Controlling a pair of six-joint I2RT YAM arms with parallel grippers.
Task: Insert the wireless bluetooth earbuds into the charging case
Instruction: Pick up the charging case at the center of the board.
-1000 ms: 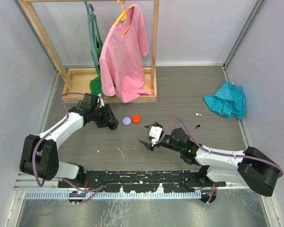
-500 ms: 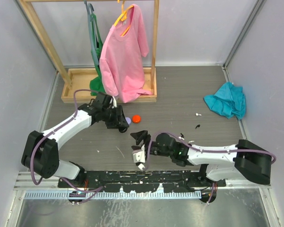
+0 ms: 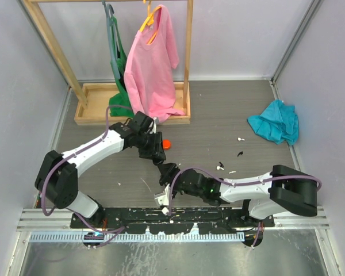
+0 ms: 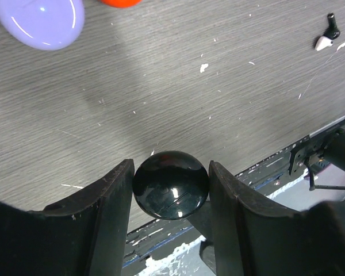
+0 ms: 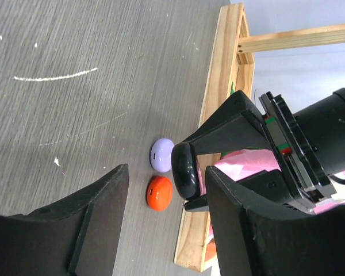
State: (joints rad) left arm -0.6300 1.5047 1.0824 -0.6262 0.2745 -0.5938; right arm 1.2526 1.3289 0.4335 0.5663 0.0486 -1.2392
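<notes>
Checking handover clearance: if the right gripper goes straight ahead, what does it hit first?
Likely the black case, held in the left gripper, dead ahead between the right gripper's open jaws. How far off is unclear.

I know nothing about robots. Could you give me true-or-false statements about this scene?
1. The left gripper clamps a glossy black round case. True.
2. The right gripper holds the red round case. False: its jaws stand open and empty; that case lies on the table.
3. A lilac round case lies beside the red one. True.
4. The pink shirt lies crumpled on the table. False: it hangs from the wooden rack; the crumpled cloth is teal.
</notes>
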